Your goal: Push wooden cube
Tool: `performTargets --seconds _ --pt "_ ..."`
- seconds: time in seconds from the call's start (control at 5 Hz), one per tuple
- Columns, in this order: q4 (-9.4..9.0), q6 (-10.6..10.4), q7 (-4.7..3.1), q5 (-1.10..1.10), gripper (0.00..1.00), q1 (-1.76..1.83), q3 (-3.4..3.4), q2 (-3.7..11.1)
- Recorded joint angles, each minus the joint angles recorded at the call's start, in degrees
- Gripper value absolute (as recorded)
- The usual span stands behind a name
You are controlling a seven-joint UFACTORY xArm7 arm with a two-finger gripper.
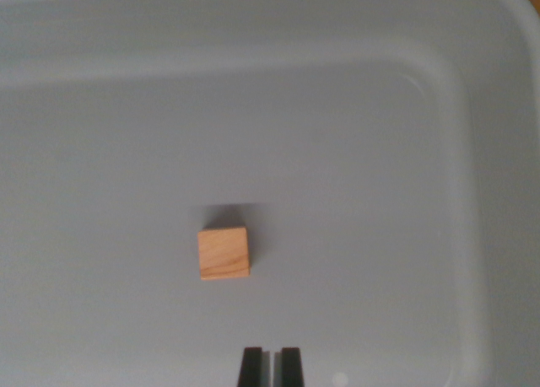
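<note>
In the wrist view's left part, only the pale grey floor of a plastic tub (101, 151) is showing, and its rounded wall is running along the top and down the right side. A little left of the middle, the wooden cube (224, 253) is sitting flat on the tub floor, alone, well apart from every wall, and it is throwing a small shadow behind it. Just to the right of the cube and lower, at the bottom edge, the fingers (271, 368) are showing as two dark tips that are standing almost pressed together, with only a thin slit between them, and they are pinching nothing. They are near the cube but not touching it. I judge that the approach step is in hand. The next move is calling for lining up behind the cube and sliding forward low.
</note>
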Motion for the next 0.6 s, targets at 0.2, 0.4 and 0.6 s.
performTargets --seconds 0.2,0.4,0.6 --pt "0.00 0.0 0.00 0.00 0.00 0.00 0.00 0.00" --pt "-0.85 -0.9 -0.04 0.03 0.00 0.02 0.03 0.12" --pt "-0.85 -0.9 -0.04 0.03 0.00 0.02 0.03 0.12"
